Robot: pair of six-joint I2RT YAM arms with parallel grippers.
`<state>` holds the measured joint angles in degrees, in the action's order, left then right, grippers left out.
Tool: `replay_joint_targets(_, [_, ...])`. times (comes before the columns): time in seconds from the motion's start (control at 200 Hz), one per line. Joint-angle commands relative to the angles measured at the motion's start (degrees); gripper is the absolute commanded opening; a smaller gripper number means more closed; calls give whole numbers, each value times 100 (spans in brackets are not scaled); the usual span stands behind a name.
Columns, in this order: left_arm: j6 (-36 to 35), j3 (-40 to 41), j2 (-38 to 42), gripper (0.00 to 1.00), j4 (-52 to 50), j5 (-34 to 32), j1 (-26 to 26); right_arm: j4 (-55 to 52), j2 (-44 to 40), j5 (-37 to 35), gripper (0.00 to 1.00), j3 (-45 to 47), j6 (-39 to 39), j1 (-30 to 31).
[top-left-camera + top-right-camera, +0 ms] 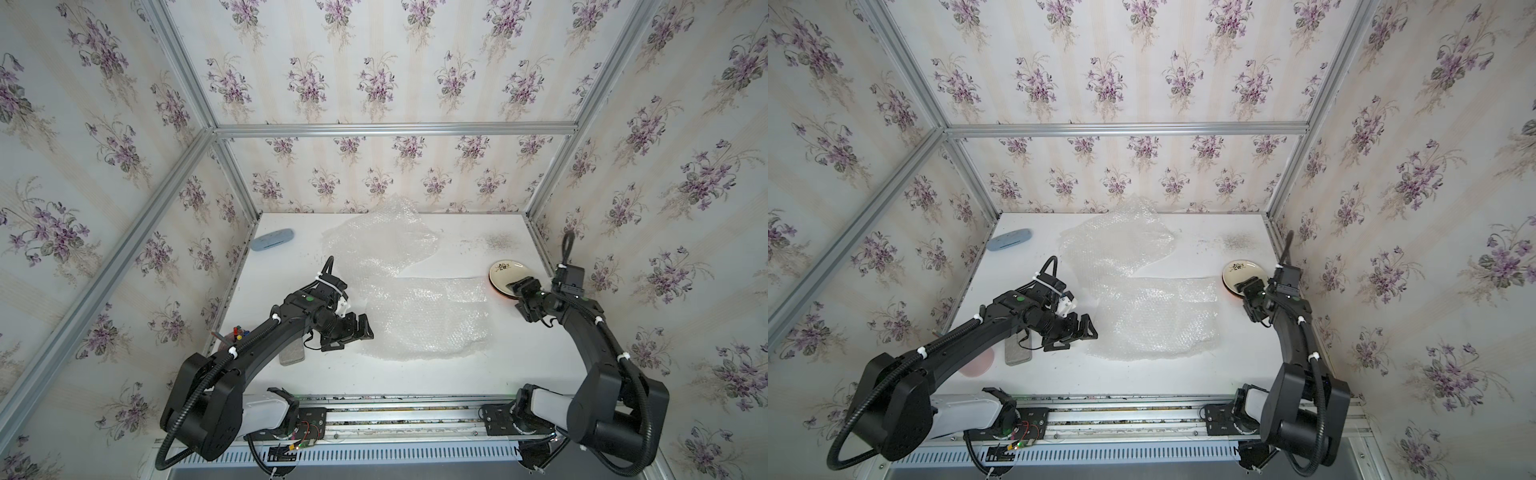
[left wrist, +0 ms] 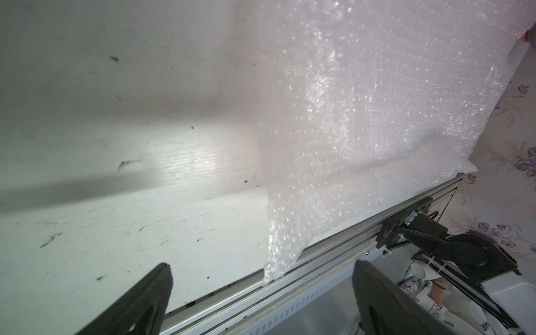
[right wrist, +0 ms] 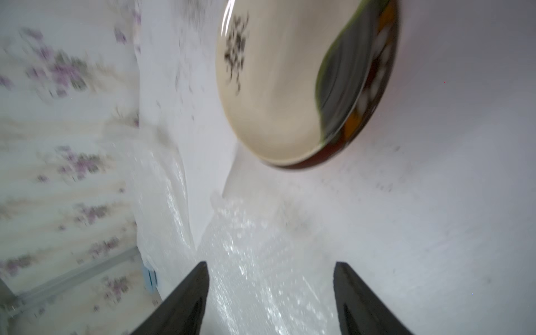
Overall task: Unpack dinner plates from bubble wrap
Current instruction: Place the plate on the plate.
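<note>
We found the left tool [image 1: 351,336] gaping wide and empty just left of the bubble wrap [image 1: 419,316], which lay spread across the bench [image 1: 415,374] in mid-frame. The right tool [image 3: 271,264] stood with jaws apart, holding nothing, by the cream plate [image 1: 509,272], stacked on a dark red plate [image 3: 374,110] at centre right

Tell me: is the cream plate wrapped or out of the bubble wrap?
Out. The cream plate lies bare on another plate, next to the bubble wrap; no sheet covers it.
</note>
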<state>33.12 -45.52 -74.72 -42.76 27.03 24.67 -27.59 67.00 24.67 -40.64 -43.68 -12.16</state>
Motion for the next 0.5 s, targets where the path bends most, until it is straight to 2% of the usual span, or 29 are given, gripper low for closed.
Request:
replay_joint_targets(0.0, [-6,59,-133,99,-109,437,-15,-1301,-487,-127,70,374,131,771])
replay_joint_targets(0.07, [-13,89,-196,99,-81,446,-14,-1567,-886,-400,71,581,38,1193])
replay_joint_targets(0.145, [-50,135,-251,99,-58,485,-19,-1733,-1176,-556,72,790,73,1313])
replay_joint_targets(0.325, [-34,310,-327,99,85,594,-15,-1782,-1320,-354,71,1154,184,1430])
replay_joint_targets(0.495, [246,370,-604,99,677,704,2,-1426,-1148,-57,68,1371,7,1635])
